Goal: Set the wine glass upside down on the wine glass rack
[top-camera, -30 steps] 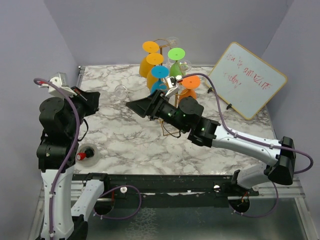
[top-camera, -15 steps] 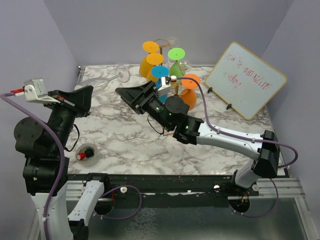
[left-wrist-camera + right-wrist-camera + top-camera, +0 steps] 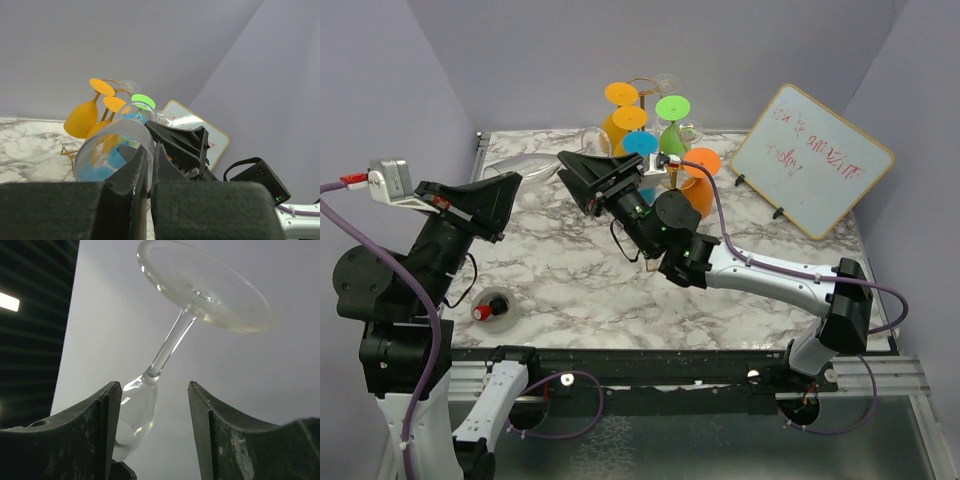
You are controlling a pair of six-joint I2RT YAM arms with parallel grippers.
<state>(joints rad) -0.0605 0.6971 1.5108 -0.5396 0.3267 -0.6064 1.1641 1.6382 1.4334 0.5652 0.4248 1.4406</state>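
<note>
left pincer (image 3: 512, 183): closed on wine glass (image 3: 169, 344) bowl, foot offered rightward
right pincer (image 3: 152, 387): open, lined up on stem; likely regrasp to invert
wine glass rack (image 3: 642, 80): far, behind both

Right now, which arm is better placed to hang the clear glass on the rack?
Right, probably. The right tool, open, straddles the wine glass and sits close to the wine glass rack. The left tool is shut on the glass but farther from the rack.
</note>
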